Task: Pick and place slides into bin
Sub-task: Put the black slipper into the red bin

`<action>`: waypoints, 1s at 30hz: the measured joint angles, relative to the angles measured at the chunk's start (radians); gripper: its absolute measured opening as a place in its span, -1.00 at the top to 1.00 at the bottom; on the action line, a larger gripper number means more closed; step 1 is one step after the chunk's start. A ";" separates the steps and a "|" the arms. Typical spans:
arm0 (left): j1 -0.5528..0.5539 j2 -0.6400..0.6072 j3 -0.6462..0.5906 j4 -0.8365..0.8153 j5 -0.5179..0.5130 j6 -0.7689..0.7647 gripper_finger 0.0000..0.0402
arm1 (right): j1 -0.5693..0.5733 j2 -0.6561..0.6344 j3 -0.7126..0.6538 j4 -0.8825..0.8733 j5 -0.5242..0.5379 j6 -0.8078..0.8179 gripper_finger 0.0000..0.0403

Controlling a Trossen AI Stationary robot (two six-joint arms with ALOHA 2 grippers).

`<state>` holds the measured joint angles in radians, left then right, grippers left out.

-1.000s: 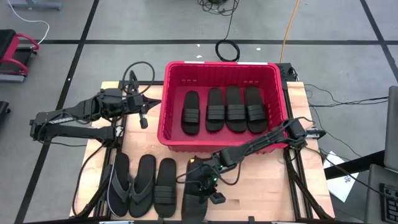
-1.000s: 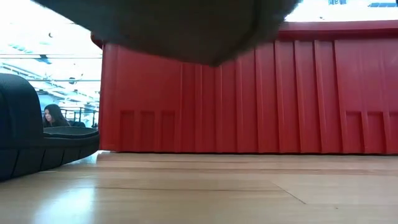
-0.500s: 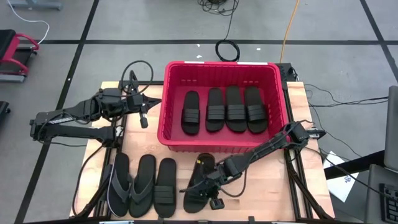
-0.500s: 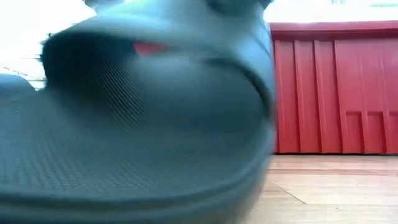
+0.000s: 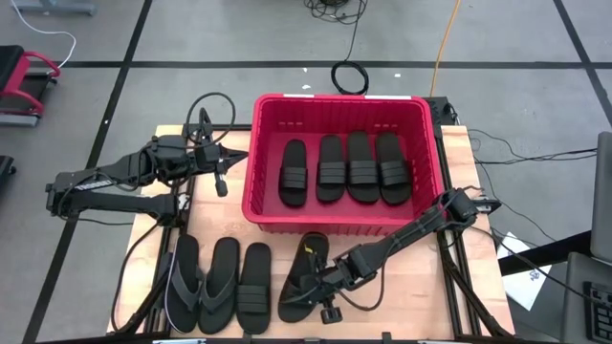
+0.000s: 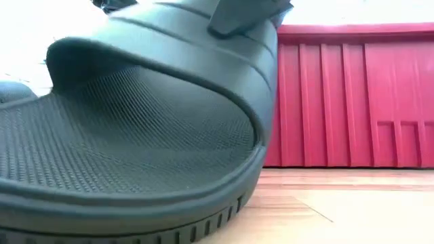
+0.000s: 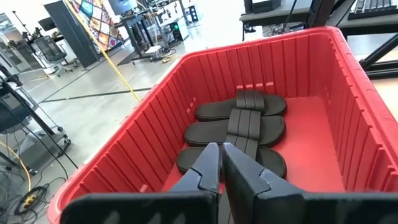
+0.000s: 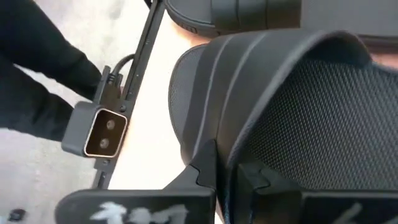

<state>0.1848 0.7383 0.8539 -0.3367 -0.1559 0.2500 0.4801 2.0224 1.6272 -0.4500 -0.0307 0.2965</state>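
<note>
A black slide with a wide ribbed band is in my right gripper, near the table's front edge, in front of the red bin. It fills the left and middle of the low view. Several black slides lie side by side on the bin's floor. Three more sandals lie flat at the near left of the table. My left gripper is shut and empty, beside the bin's left wall; its wrist view looks into the bin. My right gripper pinches the slide's ribbed band at its edge, one finger on top of the band and one under it, over the footbed. The fingers come slanting down from the table's right. The slide is tilted; whether its low end rests on the table I cannot tell.
The low camera's small housing sits at the table's near edge, right in front of the held slide. Bare wood lies to the right of the slide. Cables hang along the table's left and right sides.
My right gripper has lowered the slide, which it already held in the air, and turned it slantwise, moving it in front of the low camera. The left arm has kept still.
</note>
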 joint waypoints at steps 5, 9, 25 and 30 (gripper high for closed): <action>0.000 0.000 0.000 0.000 0.000 -0.004 0.98 | -0.007 0.000 0.000 0.000 0.001 0.051 0.98; 0.000 0.000 0.000 0.001 0.001 -0.016 0.98 | -0.008 0.000 0.000 0.006 0.002 0.051 0.98; 0.000 0.000 0.000 0.050 0.023 -0.046 0.99 | -0.017 -0.001 -0.007 0.023 -0.249 -0.050 0.98; 0.000 0.000 0.000 0.058 0.028 -0.040 0.92 | -0.035 -0.001 -0.065 0.127 -0.390 -0.026 0.98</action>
<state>0.1848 0.7383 0.8539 -0.2783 -0.1280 0.2099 0.4450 2.0213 1.5621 -0.3232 -0.4210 0.2704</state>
